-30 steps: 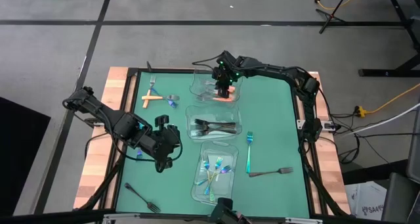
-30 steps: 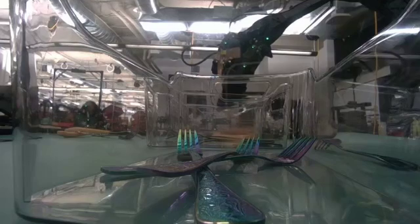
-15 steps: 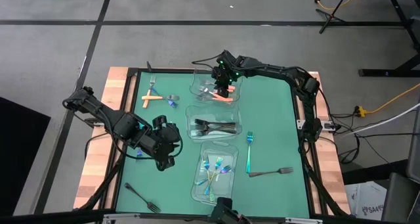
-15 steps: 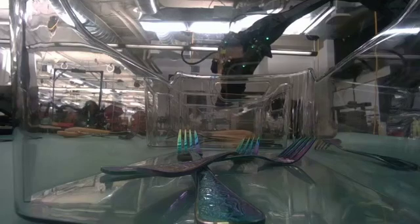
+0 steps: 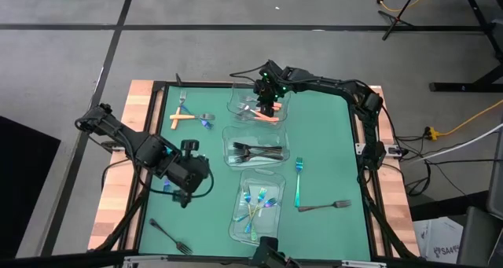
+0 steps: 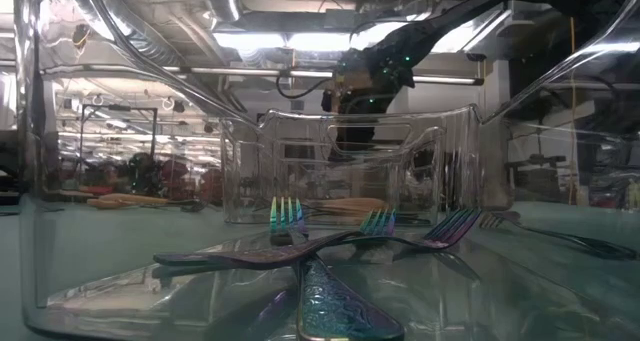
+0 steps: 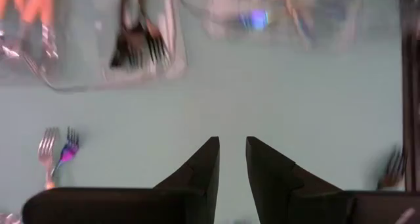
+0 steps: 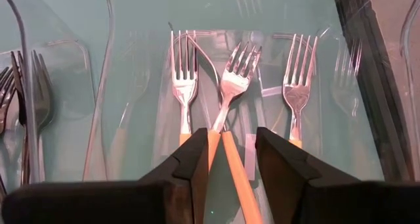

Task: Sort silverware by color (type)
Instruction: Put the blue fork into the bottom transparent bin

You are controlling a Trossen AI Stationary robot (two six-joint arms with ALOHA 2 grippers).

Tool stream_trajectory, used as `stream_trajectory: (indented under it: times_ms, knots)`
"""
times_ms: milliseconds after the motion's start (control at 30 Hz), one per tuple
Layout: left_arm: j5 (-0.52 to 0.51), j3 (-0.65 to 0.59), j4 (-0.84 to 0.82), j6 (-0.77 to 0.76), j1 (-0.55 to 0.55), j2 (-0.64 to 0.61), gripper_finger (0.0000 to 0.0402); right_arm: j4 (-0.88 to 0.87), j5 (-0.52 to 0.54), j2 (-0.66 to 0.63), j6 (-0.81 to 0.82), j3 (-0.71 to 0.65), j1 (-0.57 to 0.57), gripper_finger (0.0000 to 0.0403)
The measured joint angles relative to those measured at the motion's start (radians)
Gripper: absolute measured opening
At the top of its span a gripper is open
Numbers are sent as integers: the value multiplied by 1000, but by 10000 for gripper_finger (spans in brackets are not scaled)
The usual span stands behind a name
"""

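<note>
Green table (image 5: 322, 134): three clear containers (image 5: 253, 148), loose forks (image 5: 323, 206).

Orange-handled forks (image 8: 226, 99); dark forks (image 5: 255, 152); iridescent forks (image 5: 258, 205)

Robotics lab or industrial test hall. Evidence: purpose-built bench with green mat (image 5: 322, 142) in a black frame on wooden boards, standing on bare grey concrete floor (image 5: 236, 56) marked with dark lines. Yellow cable (image 5: 464, 120) runs off at 3 o'clock; black stand legs (image 5: 409, 9) at 1 o'clock. Low view: exposed ceiling ducts and strip lights (image 6: 290, 36), open-plan room behind, cluttered benches (image 6: 120, 186) far back. No domestic furnishings seen.
</note>
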Motion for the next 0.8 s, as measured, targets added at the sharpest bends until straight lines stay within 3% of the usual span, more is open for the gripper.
stream_trajectory:
  times_ms: [267,567,800]
  knots:
    - [87,-18,-104,192,0,-1,70,-80,1,-2,-3,60,24,115]
    - [194,-280,-104,474,0,0,70,-334,8,-3,-21,277,164,115]
    - [197,-501,-51,717,13,0,70,-596,266,-3,-85,445,311,115]
